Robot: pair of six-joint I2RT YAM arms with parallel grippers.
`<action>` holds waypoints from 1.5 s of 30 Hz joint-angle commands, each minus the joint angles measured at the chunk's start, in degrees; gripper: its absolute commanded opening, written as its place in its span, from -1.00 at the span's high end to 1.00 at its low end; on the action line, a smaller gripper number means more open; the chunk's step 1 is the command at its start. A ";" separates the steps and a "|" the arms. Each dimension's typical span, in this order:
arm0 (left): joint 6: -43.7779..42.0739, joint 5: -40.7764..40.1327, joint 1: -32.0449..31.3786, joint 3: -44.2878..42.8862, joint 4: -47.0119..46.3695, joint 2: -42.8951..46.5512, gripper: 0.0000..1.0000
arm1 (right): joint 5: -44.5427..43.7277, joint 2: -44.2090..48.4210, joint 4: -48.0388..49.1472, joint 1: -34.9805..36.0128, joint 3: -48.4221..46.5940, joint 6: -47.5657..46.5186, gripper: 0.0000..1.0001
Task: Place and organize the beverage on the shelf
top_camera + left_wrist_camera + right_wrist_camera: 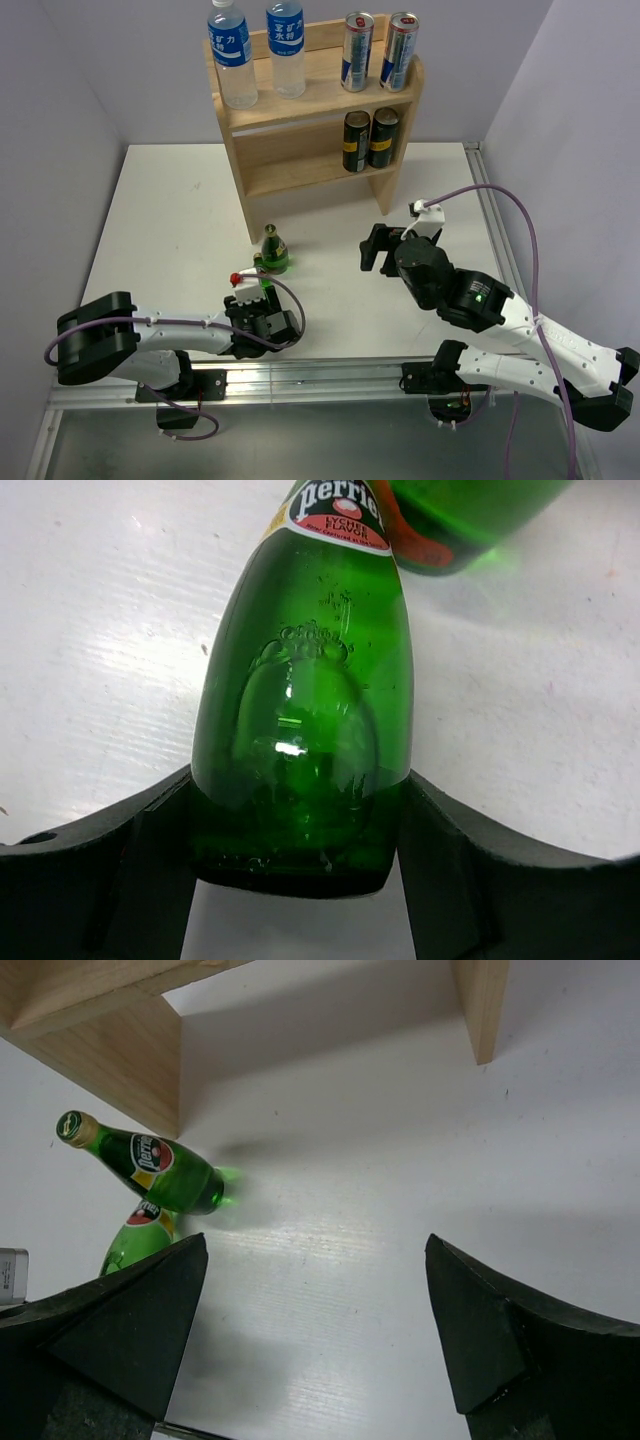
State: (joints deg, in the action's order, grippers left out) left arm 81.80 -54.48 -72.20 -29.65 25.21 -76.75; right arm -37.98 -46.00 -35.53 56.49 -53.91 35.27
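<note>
While the shelf (310,108) is set at the table's (170,220) far edge, a green bottle (305,680) is gripped at its base between the closed-in jaws of the left gripper (300,800), near the middle of the near edge. A second bottle (273,252) is seen just beyond it. The right gripper (315,1250) is held open, right of centre. Two water bottles (232,55) and four cans (357,50) are stood on the shelf.

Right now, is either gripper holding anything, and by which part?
Left gripper is shut on a green Perrier bottle, fingers against both sides of its lower body near the base. Right gripper is open, holding nothing.
</note>
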 commanded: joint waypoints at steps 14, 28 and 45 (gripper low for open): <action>0.39 11.76 -3.29 -3.40 4.23 2.92 -0.43 | -3.68 2.14 0.55 0.29 -4.18 0.33 -0.93; -12.87 12.90 0.13 -5.42 2.13 4.68 -0.78 | -6.49 7.24 -4.28 0.29 -3.31 3.66 -0.93; -26.69 20.73 13.32 -13.93 -8.42 -7.79 -0.79 | -9.04 10.93 -9.73 0.38 -3.66 6.57 -0.93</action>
State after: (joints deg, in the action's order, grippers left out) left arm 58.02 -35.86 -59.53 -39.42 20.14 -81.95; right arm -44.64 -35.83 -44.21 56.49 -55.31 40.49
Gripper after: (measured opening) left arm 0.902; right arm 0.964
